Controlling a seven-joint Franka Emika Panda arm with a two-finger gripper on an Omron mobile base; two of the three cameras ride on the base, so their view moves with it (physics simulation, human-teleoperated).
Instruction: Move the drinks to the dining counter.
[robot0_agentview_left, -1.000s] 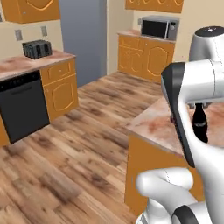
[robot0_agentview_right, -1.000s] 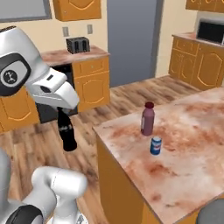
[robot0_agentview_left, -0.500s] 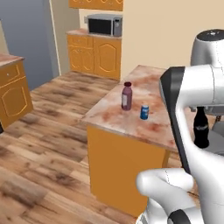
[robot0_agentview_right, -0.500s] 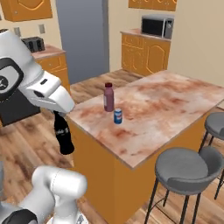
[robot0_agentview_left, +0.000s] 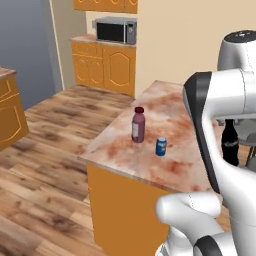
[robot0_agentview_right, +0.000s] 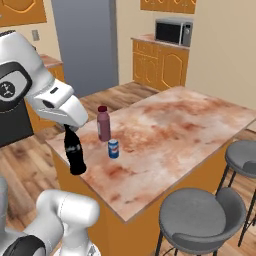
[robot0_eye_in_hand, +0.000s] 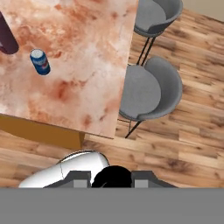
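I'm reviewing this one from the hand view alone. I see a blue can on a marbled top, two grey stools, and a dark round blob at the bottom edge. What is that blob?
Observer: It's a black cola bottle, seen from the top. In the right base view it hangs upright from the gripper, which is shut on its neck.
Operator: And the maroon shape cut off at my top left corner?
Observer: A purple bottle with a red cap. It stands upright on the dining counter, just beside the blue can but apart from it.
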